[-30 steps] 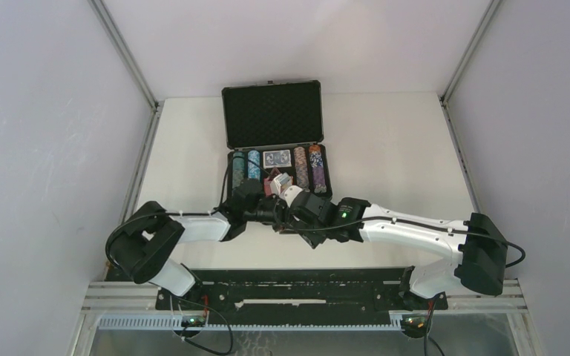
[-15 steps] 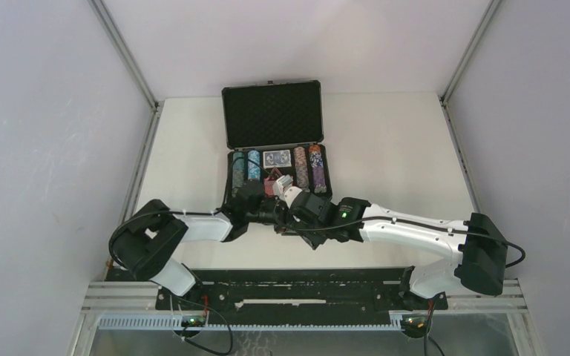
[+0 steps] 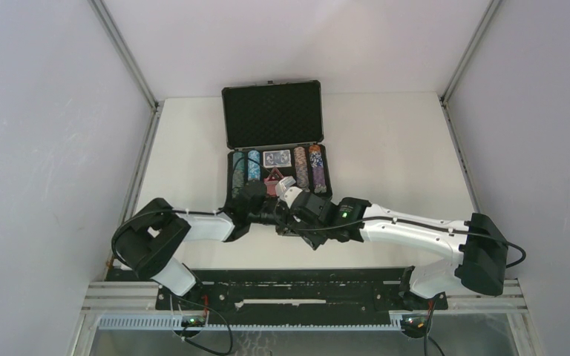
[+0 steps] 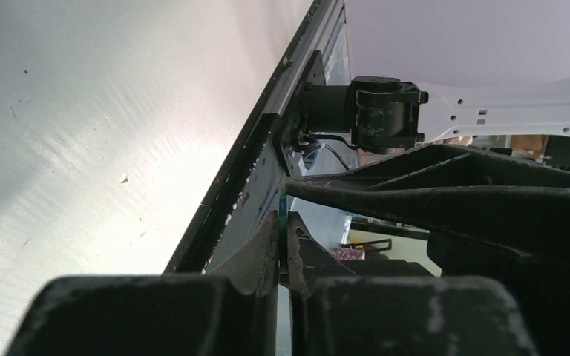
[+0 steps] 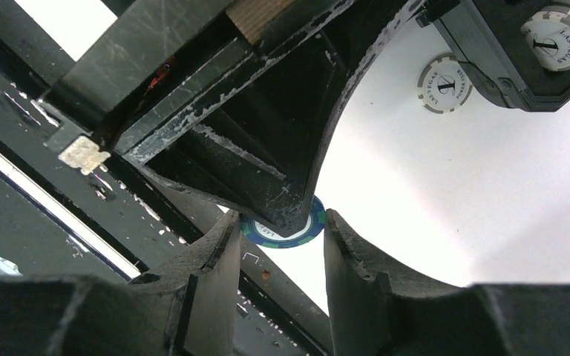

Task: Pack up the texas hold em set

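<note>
The black briefcase (image 3: 272,115) of the texas hold em set lies open at the table's middle back, with rows of poker chips (image 3: 300,167) and a blue card deck (image 3: 276,157) in its tray. Just in front of it both grippers meet. A blue and green poker chip (image 5: 308,228) sits between my right gripper's (image 5: 280,222) fingertips, touching both by its rim. My left gripper (image 4: 283,222) is shut on the same chip's faces; only its thin green edge (image 4: 283,204) shows between the fingers. In the right wrist view the left fingers (image 5: 282,148) hide most of the chip.
A loose white chip (image 5: 444,83) lies on the table beside the case's near corner (image 5: 490,52), where another white chip (image 5: 562,33) sits. The right arm's white link (image 4: 490,111) crosses the left wrist view. The table's dark front rail (image 4: 252,156) runs close below the grippers.
My left gripper's fingers have closed onto the chip that the right gripper holds. Both arms have stayed almost where they were.
</note>
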Action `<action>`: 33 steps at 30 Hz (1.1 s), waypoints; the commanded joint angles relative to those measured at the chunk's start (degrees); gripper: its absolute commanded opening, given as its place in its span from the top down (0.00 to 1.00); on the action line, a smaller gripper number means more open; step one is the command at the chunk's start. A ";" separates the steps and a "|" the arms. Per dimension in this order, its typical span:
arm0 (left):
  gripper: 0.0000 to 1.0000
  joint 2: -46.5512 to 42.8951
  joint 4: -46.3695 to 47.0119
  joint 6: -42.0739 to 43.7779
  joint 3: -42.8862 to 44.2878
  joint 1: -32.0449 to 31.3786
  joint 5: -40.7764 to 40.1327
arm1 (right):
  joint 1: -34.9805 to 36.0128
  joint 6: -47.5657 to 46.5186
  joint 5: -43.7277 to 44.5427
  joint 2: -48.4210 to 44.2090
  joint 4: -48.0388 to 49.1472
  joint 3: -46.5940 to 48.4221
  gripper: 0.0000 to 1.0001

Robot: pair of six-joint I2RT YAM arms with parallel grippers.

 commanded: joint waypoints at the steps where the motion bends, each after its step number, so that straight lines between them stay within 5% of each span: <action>1: 0.99 0.14 1.32 1.13 2.15 -0.90 2.36 | -0.57 -0.33 0.96 -2.30 2.73 0.56 0.57; 9: 1.00 -2.24 0.19 6.11 2.32 -0.26 2.43 | -1.19 -0.48 1.33 -2.71 2.14 0.57 0.51; 14: 1.00 -9.43 -24.91 25.82 8.01 5.04 -8.79 | -3.17 -0.88 0.12 -6.80 0.10 0.55 0.28; 18: 1.00 -13.46 -29.72 32.29 10.59 10.71 -13.17 | -5.80 -1.10 -1.03 -13.08 -1.87 0.52 0.26; 22: 1.00 -18.09 -41.97 48.31 15.25 11.41 -20.74 | -11.59 -1.78 -5.54 -19.84 2.31 -2.11 0.26; 33: 1.00 -14.65 -54.93 88.50 17.80 11.38 -15.50 | -22.82 1.03 -14.88 -18.54 10.07 -5.57 0.29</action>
